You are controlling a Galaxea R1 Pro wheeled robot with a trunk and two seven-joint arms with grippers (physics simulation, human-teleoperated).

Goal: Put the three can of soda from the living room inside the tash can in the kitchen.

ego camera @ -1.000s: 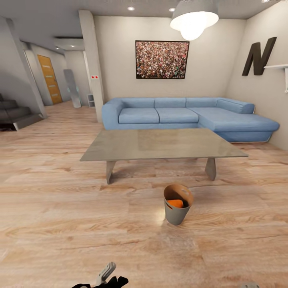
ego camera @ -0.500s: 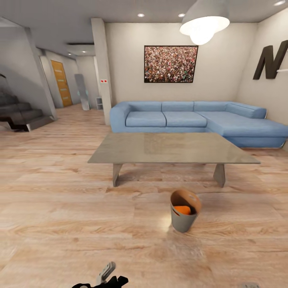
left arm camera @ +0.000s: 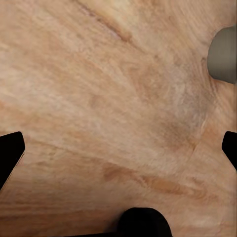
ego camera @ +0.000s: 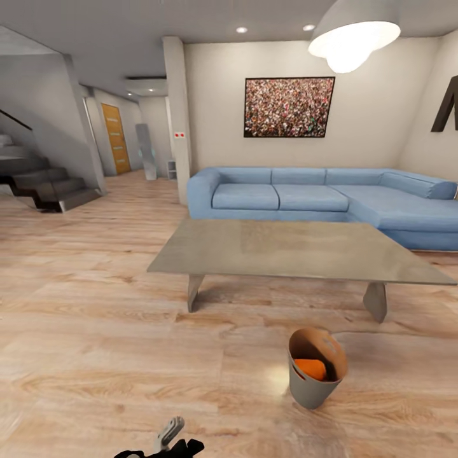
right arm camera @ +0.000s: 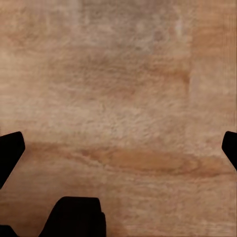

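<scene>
on the wood floor [ego camera: 95, 356] just off the low grey table [ego camera: 299, 249]'s near edge stands the tash can [ego camera: 316, 375], orange can of soda [ego camera: 312, 369] inside, ahead-right of me. both grippers splayed wide, empty; r arm prob nearer.

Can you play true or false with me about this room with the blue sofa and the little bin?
1. The bin stands on the wood floor in front of the grey table. True.
2. The bin is empty. False: something orange lies inside it.
3. A can stands on the grey table. False: no can stands on the tabletop.
4. The blue sofa sits behind the table, by the wall with the picture. True.
5. The left claw holds a can. False: its fingers stand wide apart over bare floor.
</scene>
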